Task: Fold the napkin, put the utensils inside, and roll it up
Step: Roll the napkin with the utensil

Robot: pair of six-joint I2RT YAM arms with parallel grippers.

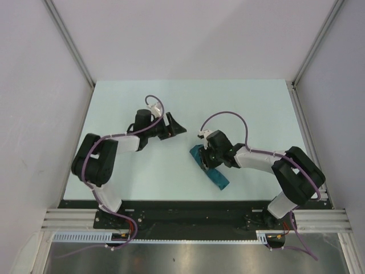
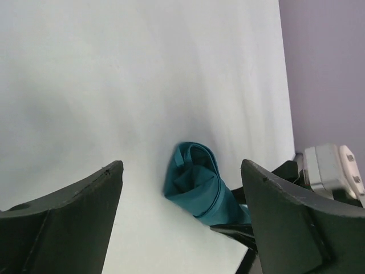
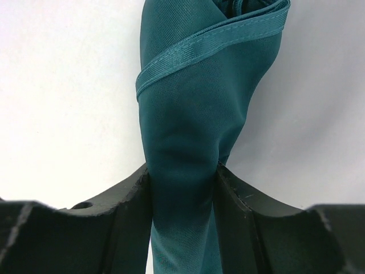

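The teal napkin (image 1: pixel 210 169) lies rolled into a tight bundle on the pale table, slanting from upper left to lower right. My right gripper (image 1: pixel 206 159) is shut on the roll around its middle. In the right wrist view both fingers press into the cloth (image 3: pixel 194 85) from either side of the gripper (image 3: pixel 182 171). My left gripper (image 1: pixel 175 130) hangs open to the left of the roll, apart from it. Its view shows the roll's spiral end (image 2: pixel 194 180) beyond the gap between the wide jaws (image 2: pixel 181 164). The utensils are hidden from view.
The table (image 1: pixel 142 103) is boxed in by grey walls on the left, back and right. A black rail (image 1: pixel 188 214) carrying both arm bases runs along the near edge. The right arm's white wrist part (image 2: pixel 328 171) shows beside the roll.
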